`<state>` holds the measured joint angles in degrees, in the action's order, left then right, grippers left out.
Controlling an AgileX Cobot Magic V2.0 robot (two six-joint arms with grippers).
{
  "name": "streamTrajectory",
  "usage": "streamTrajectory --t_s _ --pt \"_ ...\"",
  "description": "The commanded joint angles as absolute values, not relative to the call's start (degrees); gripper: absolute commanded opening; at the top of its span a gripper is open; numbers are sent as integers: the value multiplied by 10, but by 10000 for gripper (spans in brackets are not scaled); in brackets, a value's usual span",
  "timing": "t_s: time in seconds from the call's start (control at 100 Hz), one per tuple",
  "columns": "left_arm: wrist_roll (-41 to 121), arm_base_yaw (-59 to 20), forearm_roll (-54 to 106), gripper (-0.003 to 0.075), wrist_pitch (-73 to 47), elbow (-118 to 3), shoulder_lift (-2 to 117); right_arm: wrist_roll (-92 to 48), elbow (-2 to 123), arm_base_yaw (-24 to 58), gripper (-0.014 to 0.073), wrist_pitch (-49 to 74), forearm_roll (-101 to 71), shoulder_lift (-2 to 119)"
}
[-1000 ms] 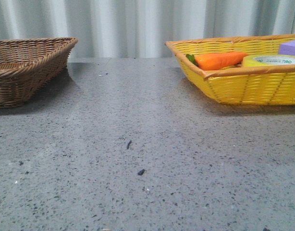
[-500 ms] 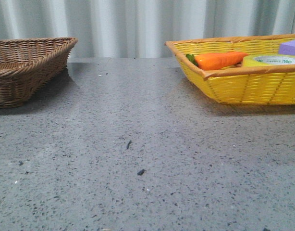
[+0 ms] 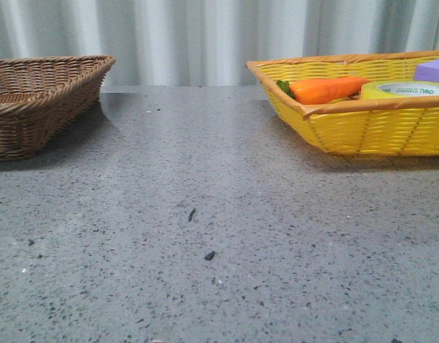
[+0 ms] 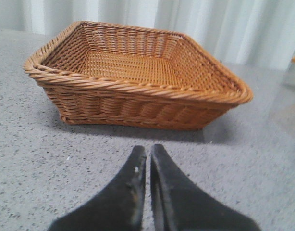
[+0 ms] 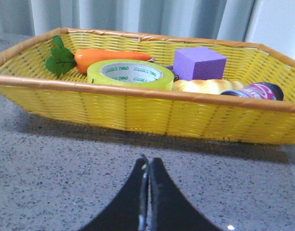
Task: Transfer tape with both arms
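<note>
From the front, a gray speckled table (image 3: 205, 214) fills most of the view. A brown basket (image 3: 41, 100) sits at the far left. A yellow basket (image 3: 362, 128) sits at the far right. In the yellow basket, an orange carrot (image 3: 327, 88) lies near the left end. The tape (image 3: 405, 90) lies flat just to the right of the carrot, peeking over the near rim. A purple block (image 3: 434, 69) is behind the tape. No arm shows in this view.

In the left wrist view, the left gripper (image 4: 148, 163) has its two black fingers pressed almost together, with only a thin line between them. It holds nothing. It is above the table, and the brown basket (image 4: 138, 86) is just ahead of it, with nothing inside.

In the right wrist view, the right gripper (image 5: 147, 168) is closed too, fingers side by side, holding nothing. It is over the table in front of the yellow basket (image 5: 138, 110). Inside, the tape (image 5: 130, 74) lies flat, with small dark print on its white inner ring. The carrot (image 5: 109, 56) lies just behind it, maybe touching, with its green leaves pointing away from the block. The purple block (image 5: 199, 63) stands beside the tape. A pale yellow lumpy thing (image 5: 200, 86) and a dark can with pink print (image 5: 255, 91) lie near the block; I cannot tell what the lumpy thing is.
</note>
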<state>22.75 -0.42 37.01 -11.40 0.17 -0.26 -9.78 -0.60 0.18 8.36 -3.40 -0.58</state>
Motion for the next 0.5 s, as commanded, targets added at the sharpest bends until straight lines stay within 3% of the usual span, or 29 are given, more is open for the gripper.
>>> streamTrajectory --t_s 0.0,0.49 --pt "222 -3 430 -20 -57 7 -19 -98 -19 0 -62 30 -44 -17" --pt "222 -3 454 -20 -52 7 -19 -98 -19 0 -62 30 -45 -17"
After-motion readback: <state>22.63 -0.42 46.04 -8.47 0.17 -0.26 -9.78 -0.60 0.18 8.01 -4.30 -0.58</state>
